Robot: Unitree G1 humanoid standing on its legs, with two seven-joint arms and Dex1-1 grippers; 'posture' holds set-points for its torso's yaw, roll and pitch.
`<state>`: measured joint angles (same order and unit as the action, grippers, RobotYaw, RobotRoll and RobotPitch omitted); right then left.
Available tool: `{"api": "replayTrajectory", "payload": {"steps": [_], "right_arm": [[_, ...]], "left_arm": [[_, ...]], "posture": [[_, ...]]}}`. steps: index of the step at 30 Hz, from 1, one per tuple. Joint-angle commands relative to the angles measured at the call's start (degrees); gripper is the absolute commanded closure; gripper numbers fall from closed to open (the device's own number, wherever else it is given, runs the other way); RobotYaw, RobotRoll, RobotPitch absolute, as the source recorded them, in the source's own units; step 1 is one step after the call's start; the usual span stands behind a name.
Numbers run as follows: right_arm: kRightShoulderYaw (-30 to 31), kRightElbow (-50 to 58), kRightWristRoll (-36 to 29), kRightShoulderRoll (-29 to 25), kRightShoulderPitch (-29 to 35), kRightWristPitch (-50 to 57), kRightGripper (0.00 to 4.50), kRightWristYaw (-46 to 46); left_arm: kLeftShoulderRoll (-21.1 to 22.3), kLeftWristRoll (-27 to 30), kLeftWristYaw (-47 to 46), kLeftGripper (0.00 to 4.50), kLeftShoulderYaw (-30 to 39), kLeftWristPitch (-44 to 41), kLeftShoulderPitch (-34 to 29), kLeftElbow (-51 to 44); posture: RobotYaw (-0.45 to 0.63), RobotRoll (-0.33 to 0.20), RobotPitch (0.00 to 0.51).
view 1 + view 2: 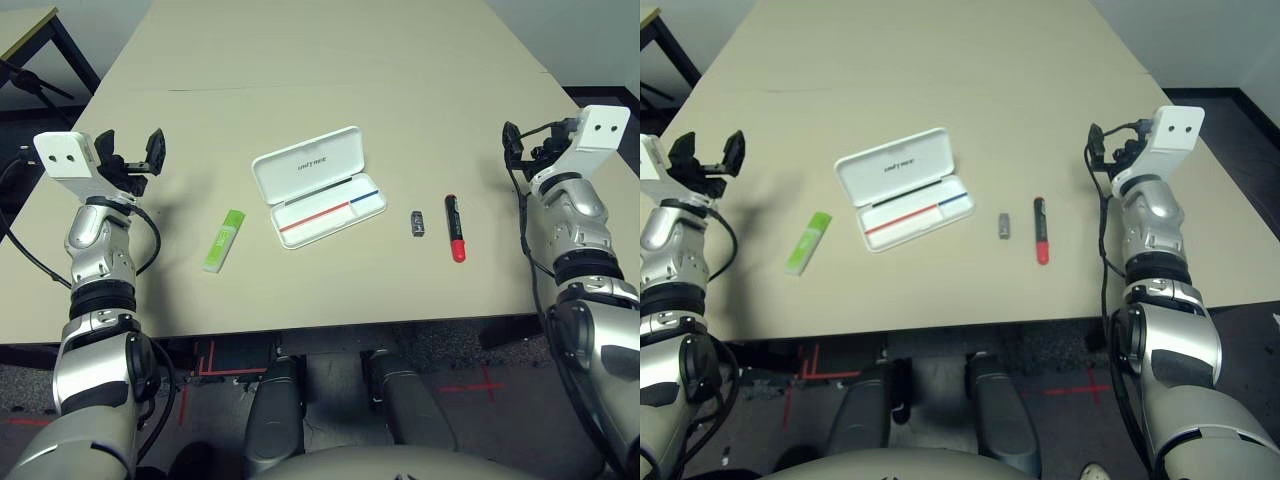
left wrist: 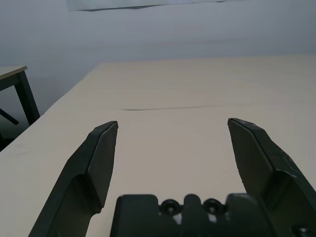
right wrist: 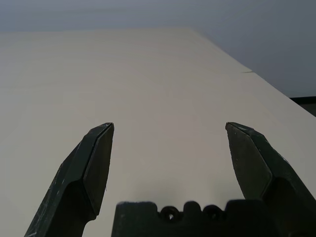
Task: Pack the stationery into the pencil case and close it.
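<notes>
White pencil case (image 1: 318,187) lies open mid-table (image 1: 330,60). Left of it the highlighter (image 1: 224,240); right of it the grey piece (image 1: 418,223), then the marker (image 1: 455,228). Left gripper (image 1: 135,158) and right gripper (image 1: 520,148) hover at the side edges, spread wide, holding nothing.

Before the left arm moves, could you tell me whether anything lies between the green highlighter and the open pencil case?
Nothing visible does: bare table separates the highlighter from the open pencil case, and the open left gripper has a clear path down.

White pencil case (image 1: 318,186) open, flat mid-worktop; green highlighter (image 1: 224,240) to its left; grey oblong piece (image 1: 418,223), red-black marker (image 1: 455,227) right.
</notes>
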<state>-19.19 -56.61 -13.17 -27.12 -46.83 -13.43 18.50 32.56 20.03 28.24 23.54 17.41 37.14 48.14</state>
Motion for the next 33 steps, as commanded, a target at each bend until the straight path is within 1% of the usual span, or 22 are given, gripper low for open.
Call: {"api": "replayTrajectory", "payload": {"steps": [1, 7, 9, 11, 15, 17, 21, 25, 28, 33], "right_arm": [[0.0, -1.4, -0.1, 0.2, -1.1, -0.1, 0.00, 0.2], [-0.3, -1.3, -0.4, -0.4, -0.9, 0.1, 0.00, 1.1], [-0.1, -0.2, -0.8, -0.8, -0.4, 1.3, 0.00, 3.0], [0.5, 1.4, -1.1, -1.4, 0.2, 3.1, 0.00, 6.3], [4.0, 9.0, -1.2, -3.3, 3.2, 8.9, 0.00, 17.1], [5.2, 12.5, -1.4, -4.2, 4.8, 11.4, 0.00, 20.5], [9.5, 20.2, -1.0, -8.1, 7.9, 17.5, 0.00, 30.9], [14.6, 27.4, -0.6, -13.5, 10.1, 23.4, 0.00, 41.8], [17.0, 31.1, -0.6, -16.1, 11.1, 27.0, 0.00, 46.5], [18.8, 33.8, -0.3, -18.1, 11.2, 30.8, 0.00, 49.8]], "left_arm": [[0.5, -0.2, -0.5, 0.02, 0.6, 0.5, 0.0, 0.8], [-0.3, -0.2, -0.8, 0.02, 0.4, 0.7, -0.2, 0.4], [-0.2, -0.1, -0.4, 0.02, 0.2, 0.4, -0.3, 0.0], [0.1, 0.0, 0.1, 0.02, 0.2, -0.1, -0.3, -0.3], [0.9, 0.2, 1.5, 0.02, 0.0, -1.3, -0.9, -2.1], [1.1, 0.4, 1.8, 0.02, 0.3, -1.7, -1.4, -3.0], [0.8, 1.1, 1.6, 0.02, 0.8, -3.3, -3.1, -6.8], [0.1, 1.1, 2.4, 0.02, -0.3, -5.3, -5.2, -11.2], [0.1, 1.1, 3.9, 0.02, -1.3, -7.2, -6.5, -14.3], [0.7, 1.6, 7.3, 0.02, -3.2, -11.8, -9.7, -21.4]], "posture": [[-0.07, 0.000, 0.138], [-0.08, 0.000, 0.141], [-0.09, 0.000, 0.151], [-0.09, 0.000, 0.155], [-0.07, 0.000, 0.162], [-0.07, 0.000, 0.163], [-0.06, 0.000, 0.162], [-0.05, 0.000, 0.165], [-0.05, 0.000, 0.171], [-0.04, 0.000, 0.176]]}}
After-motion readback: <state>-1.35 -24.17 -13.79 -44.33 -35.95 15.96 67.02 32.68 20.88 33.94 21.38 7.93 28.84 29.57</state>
